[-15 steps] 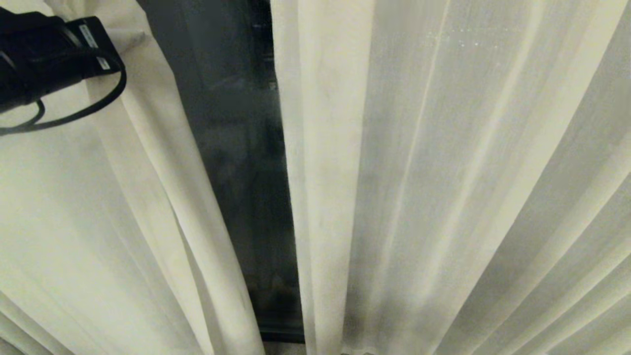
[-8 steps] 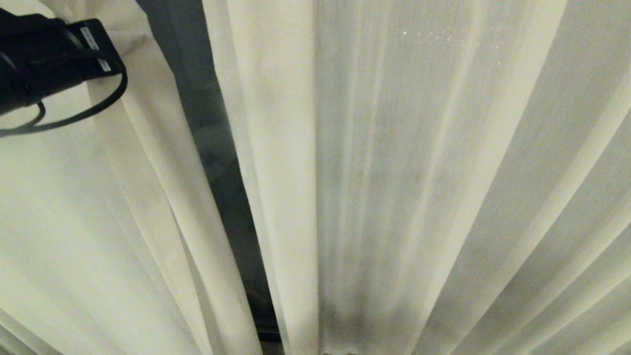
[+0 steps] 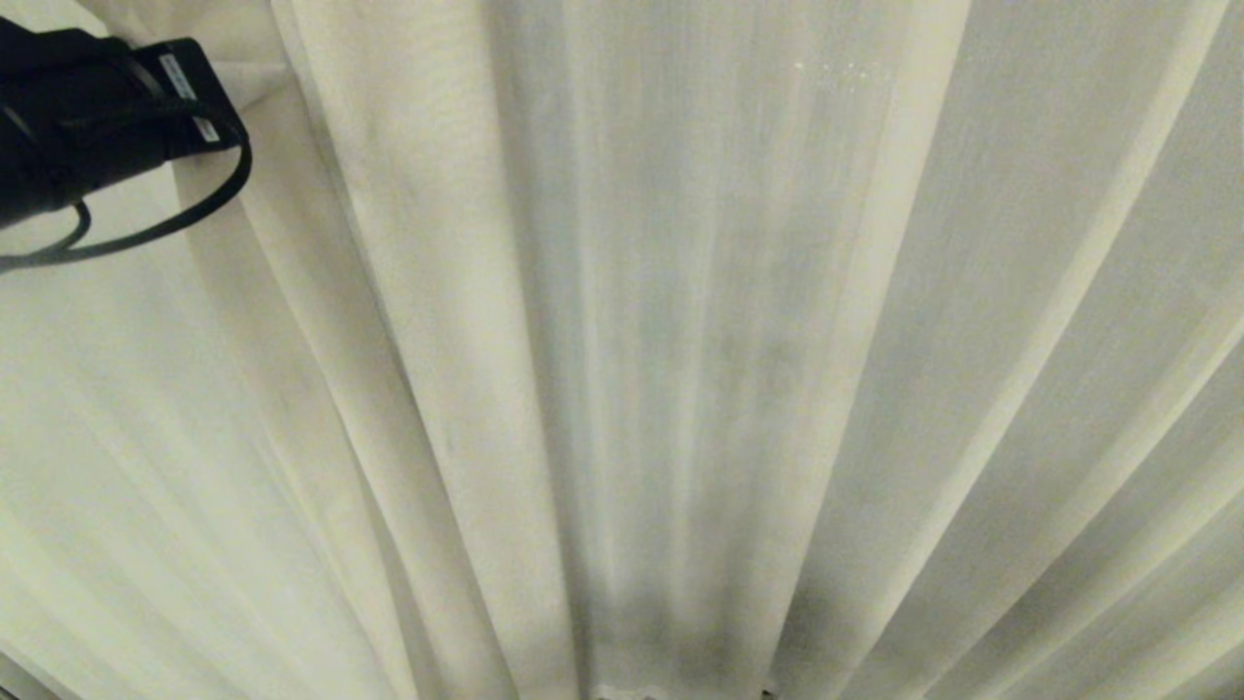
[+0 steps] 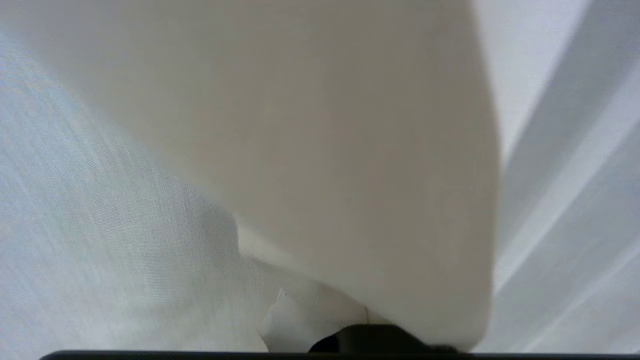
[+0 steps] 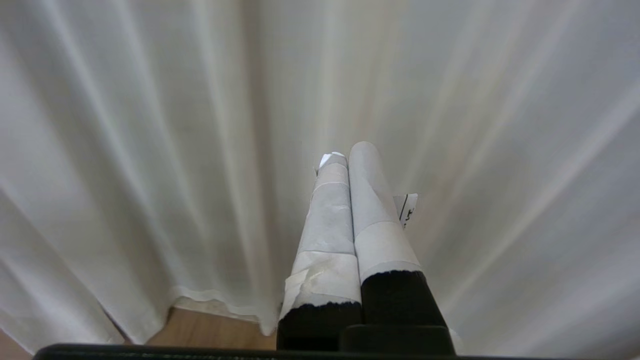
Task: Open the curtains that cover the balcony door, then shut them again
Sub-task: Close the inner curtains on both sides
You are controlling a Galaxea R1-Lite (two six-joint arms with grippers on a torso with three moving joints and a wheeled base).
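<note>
The cream curtains fill the head view. The left panel (image 3: pixel 165 437) and the right panel (image 3: pixel 777 340) meet with no gap, so the balcony door is hidden behind them. My left gripper (image 3: pixel 222 95) reaches in at the upper left on its black arm and is shut on the left curtain's edge, which bunches at its tip. In the left wrist view a fold of that curtain (image 4: pixel 350 150) drapes over the left gripper (image 4: pixel 320 325) and hides most of it. My right gripper (image 5: pixel 342 155) hangs low in front of the pleats, shut and holding nothing.
A strip of wooden floor (image 5: pixel 210 325) shows under the curtain hem (image 5: pixel 220 300) in the right wrist view. A black cable (image 3: pixel 185 209) loops below the left wrist.
The dark strip of door between the panels has narrowed and vanished. The right panel has slid left across the picture while my left arm kept its place in it, so the camera moved.
</note>
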